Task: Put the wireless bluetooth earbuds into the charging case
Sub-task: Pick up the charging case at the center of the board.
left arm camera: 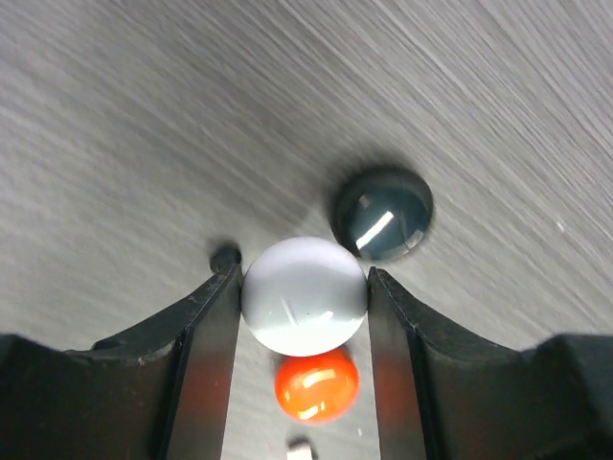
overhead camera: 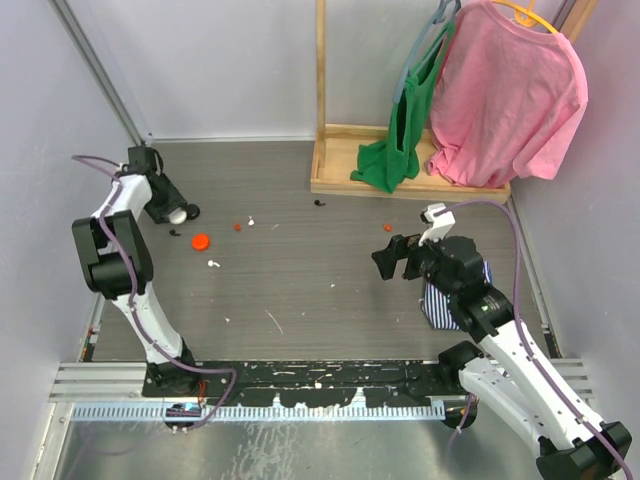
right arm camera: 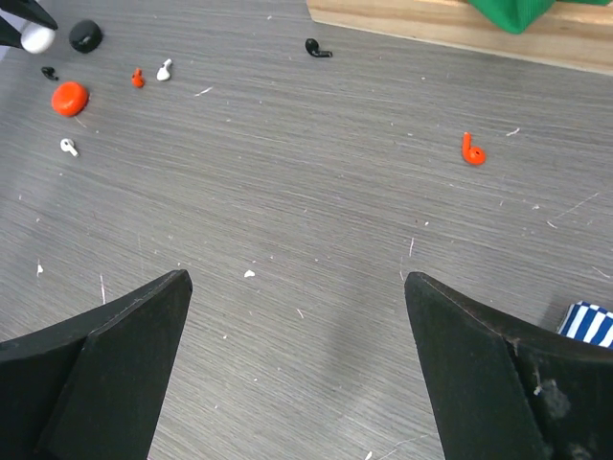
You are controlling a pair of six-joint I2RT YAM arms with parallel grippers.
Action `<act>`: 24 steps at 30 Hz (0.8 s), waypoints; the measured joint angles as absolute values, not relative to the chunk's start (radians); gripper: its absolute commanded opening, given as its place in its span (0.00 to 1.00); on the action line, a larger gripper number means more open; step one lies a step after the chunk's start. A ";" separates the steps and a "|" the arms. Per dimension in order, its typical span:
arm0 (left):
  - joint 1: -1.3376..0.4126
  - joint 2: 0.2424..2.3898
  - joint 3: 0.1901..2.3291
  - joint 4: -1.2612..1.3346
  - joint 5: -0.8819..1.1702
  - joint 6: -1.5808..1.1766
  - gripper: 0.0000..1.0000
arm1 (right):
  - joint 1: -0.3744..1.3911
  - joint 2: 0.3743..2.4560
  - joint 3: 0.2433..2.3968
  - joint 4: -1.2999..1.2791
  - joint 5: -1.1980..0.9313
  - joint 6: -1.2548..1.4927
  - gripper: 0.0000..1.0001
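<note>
Near the far-left corner of the table (overhead camera: 300, 300), the left gripper (overhead camera: 180, 212) grips the white case (left arm camera: 305, 295) by its sides; the nearest white earbud (overhead camera: 213, 264) lies loose rightward, toward the near edge, far closer to this arm than to the open right gripper (right arm camera: 297, 279).

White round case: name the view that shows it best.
Left wrist view: the white case fills the centre, touched on both sides by the left tool. The top view shows only a small white spot; the right wrist view, a tiny dot in its upper-left corner.
</note>
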State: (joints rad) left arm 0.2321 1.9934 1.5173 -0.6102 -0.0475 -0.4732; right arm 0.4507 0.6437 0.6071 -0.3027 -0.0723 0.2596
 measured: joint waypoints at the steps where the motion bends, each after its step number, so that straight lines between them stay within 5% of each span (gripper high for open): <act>1: 0.220 1.954 1.492 -0.611 -0.046 -0.474 0.45 | 0.451 0.640 0.607 -0.300 -0.074 0.260 1.00; 24: -0.247 1.285 1.048 -0.528 -0.086 -0.418 0.46 | 0.451 0.728 0.607 -0.134 -0.216 0.286 1.00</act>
